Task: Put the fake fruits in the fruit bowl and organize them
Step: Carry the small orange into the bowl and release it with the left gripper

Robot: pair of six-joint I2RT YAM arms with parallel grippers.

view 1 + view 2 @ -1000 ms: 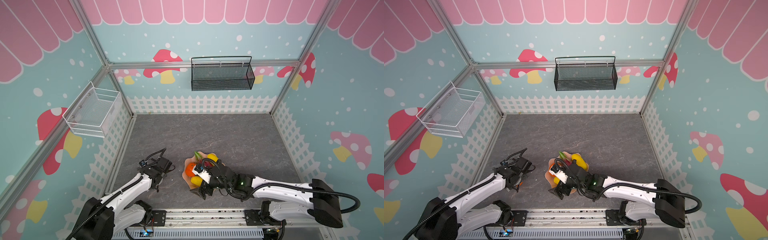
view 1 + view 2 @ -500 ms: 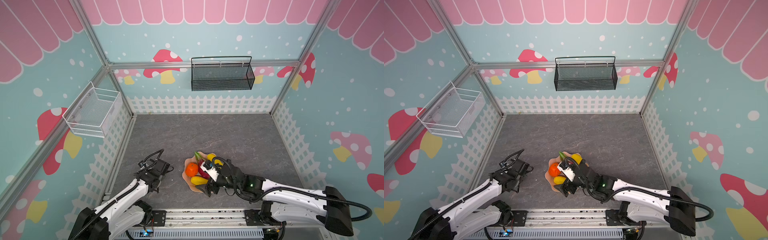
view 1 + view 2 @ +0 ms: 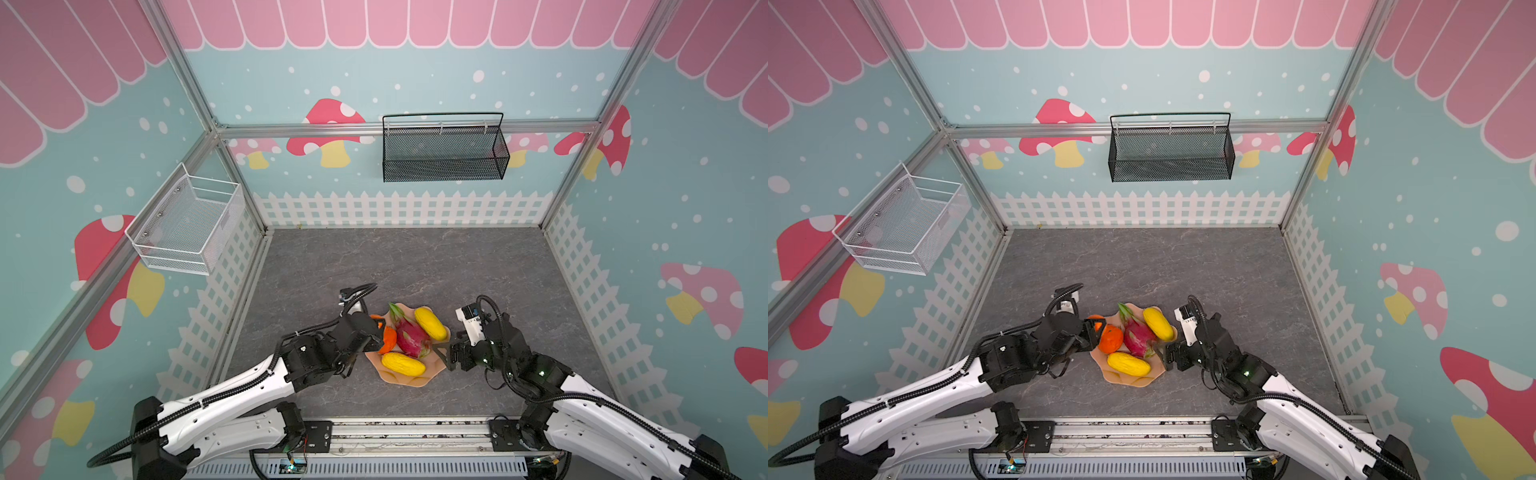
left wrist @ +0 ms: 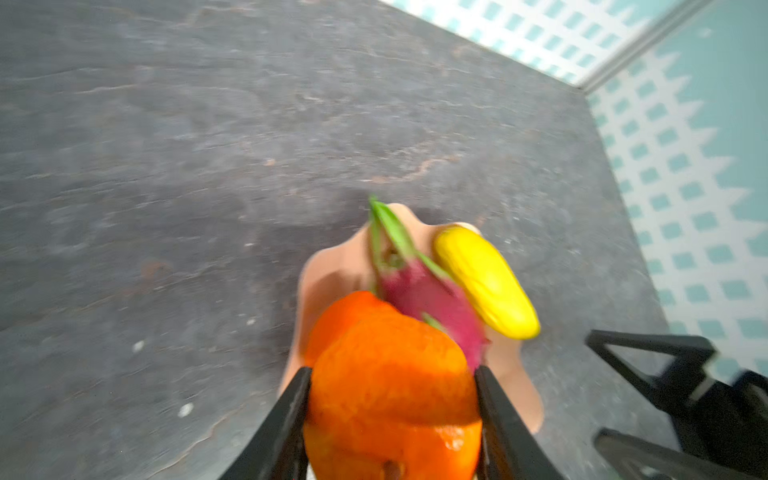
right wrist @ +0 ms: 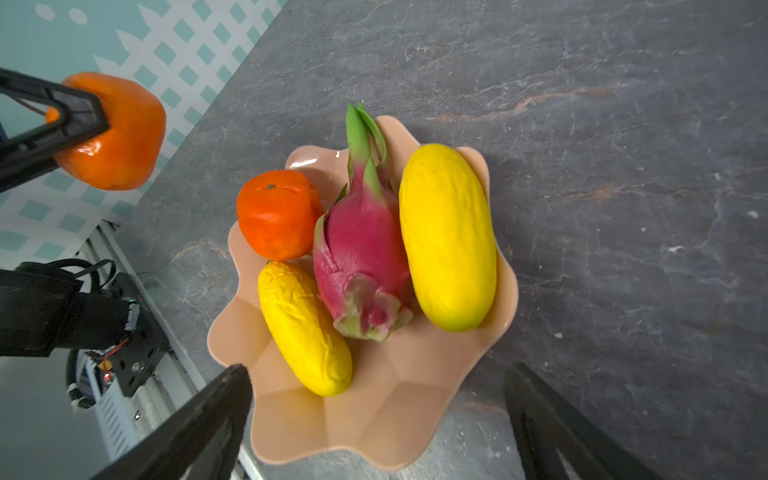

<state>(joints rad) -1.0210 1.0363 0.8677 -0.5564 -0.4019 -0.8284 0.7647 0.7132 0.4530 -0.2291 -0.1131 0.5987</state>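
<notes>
The peach-pink fruit bowl (image 3: pixel 415 380) (image 3: pixel 1129 380) (image 5: pixel 374 436) sits near the table's front. In it lie a magenta dragon fruit (image 3: pixel 411 336) (image 5: pixel 361 249), two yellow oblong fruits (image 5: pixel 449 237) (image 5: pixel 303 328) and one orange fruit (image 3: pixel 1111 337) (image 5: pixel 276 214). My left gripper (image 3: pixel 374 332) (image 4: pixel 392 374) is shut on a second orange fruit (image 4: pixel 390 395) (image 5: pixel 112 133), held in the air at the bowl's left edge. My right gripper (image 3: pixel 446 353) (image 5: pixel 378 370) stands open and empty at the bowl's right rim.
A black mesh basket (image 3: pixel 444 153) hangs on the back wall and a white wire basket (image 3: pixel 187 224) on the left wall. The arms' metal rail (image 3: pixel 395 432) runs along the front edge. White picket-fence walls close in the grey table.
My left gripper has shut on the orange fruit and carried it right to the bowl's left edge. My right gripper has drawn back from over the bowl to its right side.
</notes>
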